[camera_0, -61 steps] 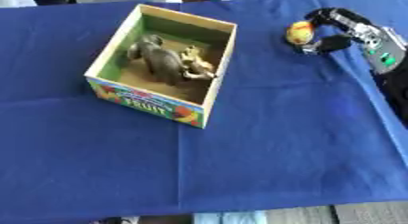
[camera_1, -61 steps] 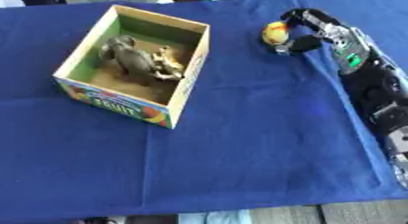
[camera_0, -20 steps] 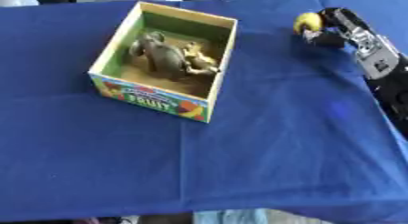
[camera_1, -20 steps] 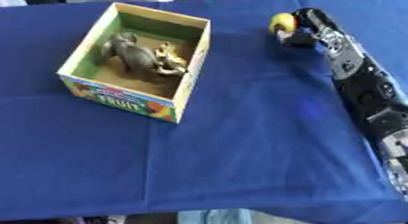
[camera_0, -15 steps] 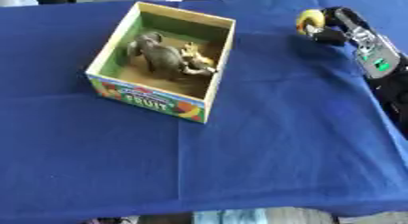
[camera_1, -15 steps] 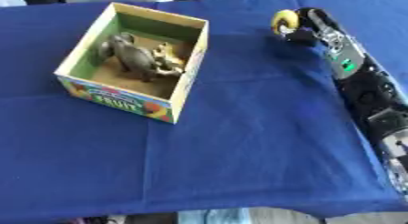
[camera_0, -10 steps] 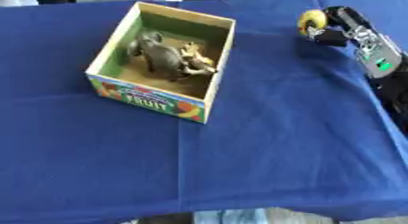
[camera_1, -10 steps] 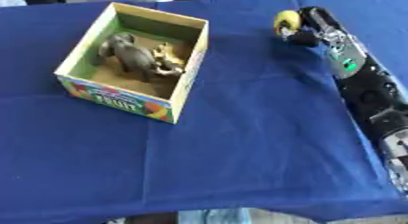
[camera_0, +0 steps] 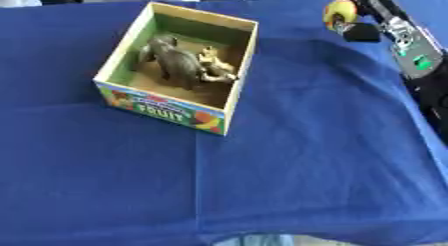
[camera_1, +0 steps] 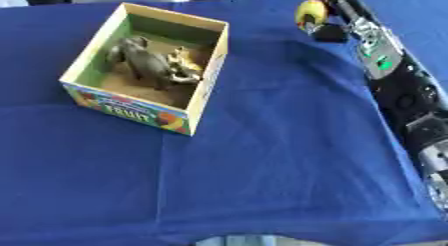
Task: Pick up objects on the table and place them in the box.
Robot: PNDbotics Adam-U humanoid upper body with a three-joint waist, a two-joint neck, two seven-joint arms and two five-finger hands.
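Starting from the near edge, the blue-clothed surface (camera_0: 289, 180) is bare across its whole front half, so nothing there calls for attention. Farther back, toward the left, sits the box (camera_0: 178, 112), a cardboard carton with "FRUIT" printed on its near wall, turned so one corner points toward the near right; inside lie two toy animals (camera_0: 179, 64), a grey one and a smaller tan one beside it, touching. At the far right corner the right hand (camera_1: 328, 20) is curled around a small round toy (camera_1: 310, 11), yellow with a red patch, the fingers closed on it from the right side. Three seconds ago that toy rested lower, near the same far right corner, with the hand still open around it; it now shows higher and farther back, which I judge to mean the pick is made and the carry to the box can begin. The toy is close to a ball, so it has no clear long axis; its red patch faces left. The arm runs along the right edge, pointing away toward the far edge. The left hand appears in neither view.
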